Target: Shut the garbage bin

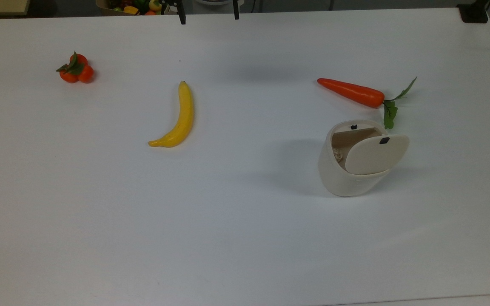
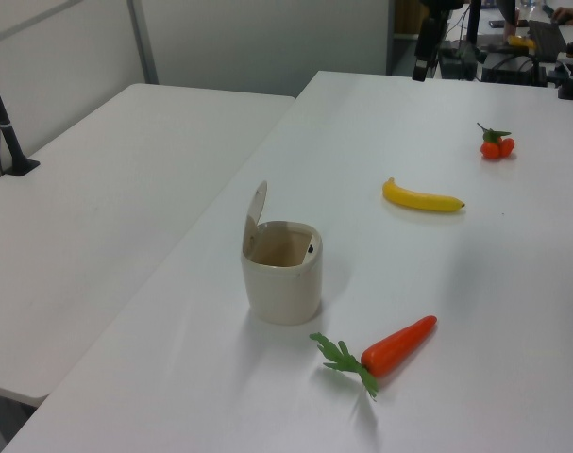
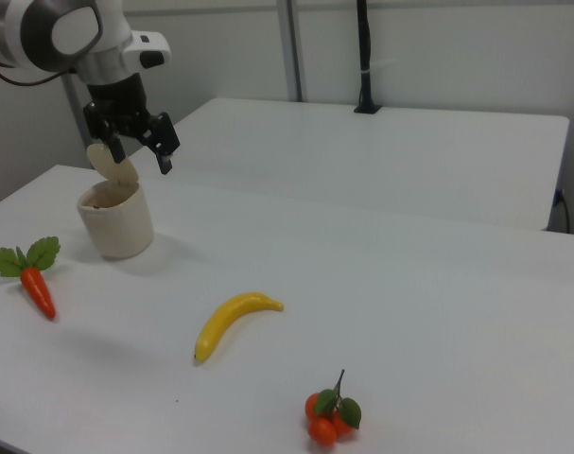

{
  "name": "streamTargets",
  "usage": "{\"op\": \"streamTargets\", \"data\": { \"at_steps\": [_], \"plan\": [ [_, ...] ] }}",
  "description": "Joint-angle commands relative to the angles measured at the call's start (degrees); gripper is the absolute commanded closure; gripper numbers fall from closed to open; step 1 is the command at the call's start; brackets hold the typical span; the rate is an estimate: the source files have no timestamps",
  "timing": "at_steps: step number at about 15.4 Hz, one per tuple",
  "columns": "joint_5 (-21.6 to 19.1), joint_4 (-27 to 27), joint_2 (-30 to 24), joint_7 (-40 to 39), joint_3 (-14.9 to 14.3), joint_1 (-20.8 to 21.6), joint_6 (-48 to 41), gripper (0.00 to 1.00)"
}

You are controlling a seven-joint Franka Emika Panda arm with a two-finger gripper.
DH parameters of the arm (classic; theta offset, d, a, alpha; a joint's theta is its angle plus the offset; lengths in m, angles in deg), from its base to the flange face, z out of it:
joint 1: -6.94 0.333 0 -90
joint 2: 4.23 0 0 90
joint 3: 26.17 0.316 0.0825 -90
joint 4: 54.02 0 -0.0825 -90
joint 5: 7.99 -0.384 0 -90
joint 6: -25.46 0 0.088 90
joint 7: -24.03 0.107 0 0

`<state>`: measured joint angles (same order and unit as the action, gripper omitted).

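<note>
Top view: the garbage bin (image 1: 349,170) stands upright on the white counter (image 1: 245,238) toward the top view's right. Its lid (image 1: 376,154) is raised on the hinge, leaving the mouth uncovered, and a small black tab (image 1: 384,140) sits near the lid's upper edge. A carrot (image 1: 351,92) with green leaves lies just beyond the bin, near it but apart. A banana (image 1: 178,117) lies near the middle of the counter, well apart from the bin, and a cluster of small orange fruits (image 1: 75,69) with leaves sits far off at the top view's left.

At the far edge of the counter in the top view, the two black fingers (image 1: 181,16) of the jaws (image 1: 208,12) hang apart from each other, released and grasping nothing, well away from the bin.

From the left view the bin (image 2: 282,274) shows its hollow inside, the lid (image 2: 256,215) standing nearly upright on the left view's left side of the rim. The carrot (image 2: 397,344) lies just beside it, nearer the camera.
</note>
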<state>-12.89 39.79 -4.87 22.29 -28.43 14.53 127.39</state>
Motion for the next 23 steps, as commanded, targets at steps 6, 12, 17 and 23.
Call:
{"op": "streamTargets", "data": {
  "at_steps": [6, 12, 17, 23],
  "plan": [
    [0.1, 1.0, -0.9, -0.8, -0.6, 0.5, -0.9, 0.00],
    [0.1, 1.0, -0.8, -1.5, -0.6, 0.7, -0.6, 0.63],
    [-0.2, 1.0, -0.5, -0.9, -0.6, 1.0, -0.2, 1.00],
    [-5.3, 0.5, 0.7, -1.2, -0.4, 1.2, 1.2, 1.00]
  ]
}}
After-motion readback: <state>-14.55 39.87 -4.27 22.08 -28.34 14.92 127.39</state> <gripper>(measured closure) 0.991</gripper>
